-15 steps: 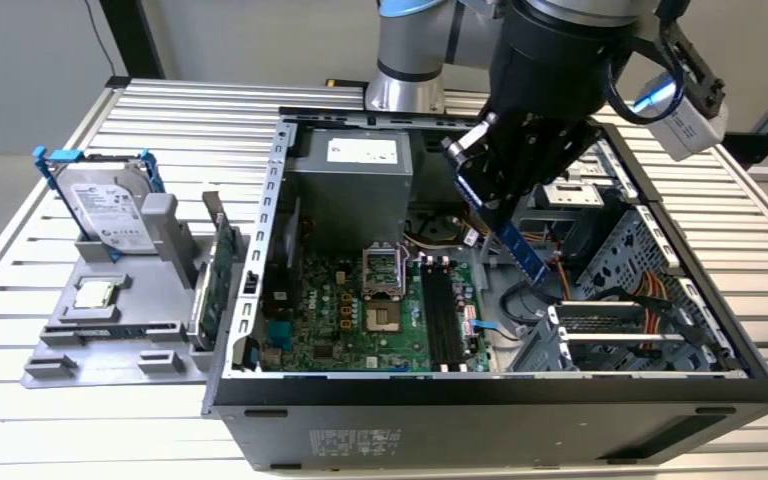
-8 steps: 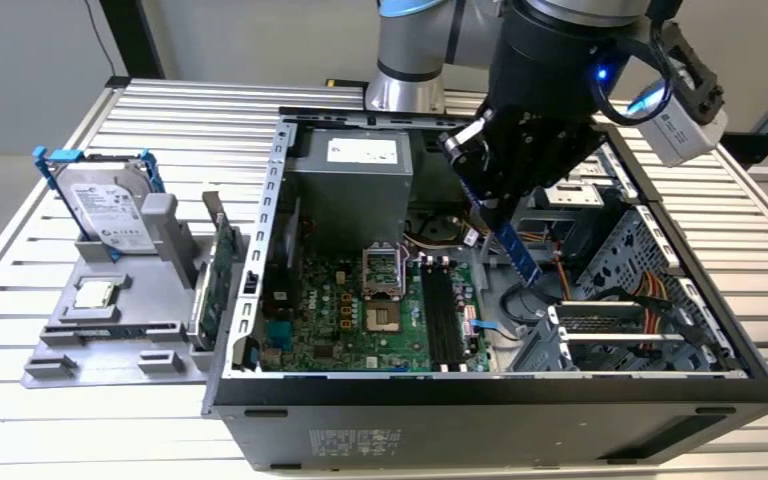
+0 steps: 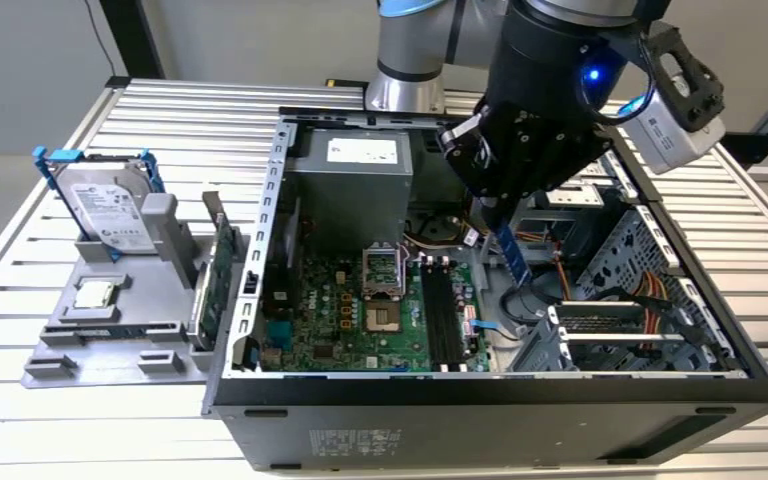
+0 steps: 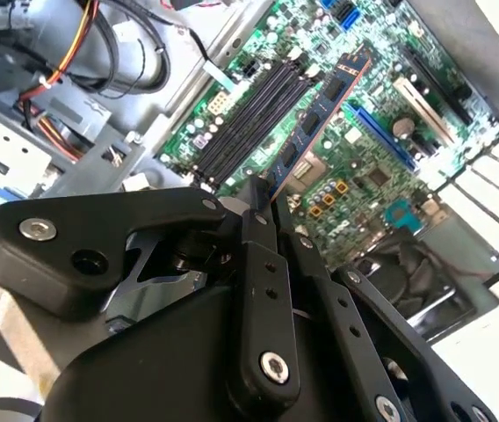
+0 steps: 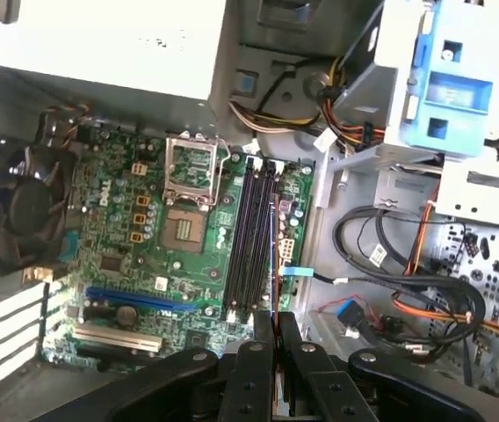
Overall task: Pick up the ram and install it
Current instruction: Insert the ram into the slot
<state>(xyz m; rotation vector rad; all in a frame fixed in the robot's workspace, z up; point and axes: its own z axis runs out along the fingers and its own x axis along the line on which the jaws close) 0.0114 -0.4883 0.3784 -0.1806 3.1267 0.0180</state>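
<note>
**Ram held over the slots, not yet seated**

Nearest the second wrist camera, the gripper (image 4: 263, 204) was clamped on one end of the ram (image 4: 320, 119), the two black fingers pinching the blue stick edge-on. From there the ram ran up and right across the frame, its free end pointing toward the upper right, above the motherboard (image 4: 381, 176). Its long axis lay nearly parallel to the black slots (image 4: 254, 114), which sat just beside it toward the upper left of the frame.

In the first wrist view the gripper (image 5: 275, 338) sat at the bottom centre, and the ram (image 5: 273, 255) showed as a thin line along the slots (image 5: 249, 237), close to their right edge.

Farther off, in the exterior view, the ram (image 3: 511, 250) hung below the gripper (image 3: 488, 205) near the frame's centre, slanting down inside the case (image 3: 491, 385), above and to the right of the slots (image 3: 440, 318).

To do this step well, the stick would seemingly need its long axis brought exactly in line with one slot, its contact edge facing down and level, and then a straight, even press. Any tilt could jam one end. Whether the slot latches were open could not be told.
</note>
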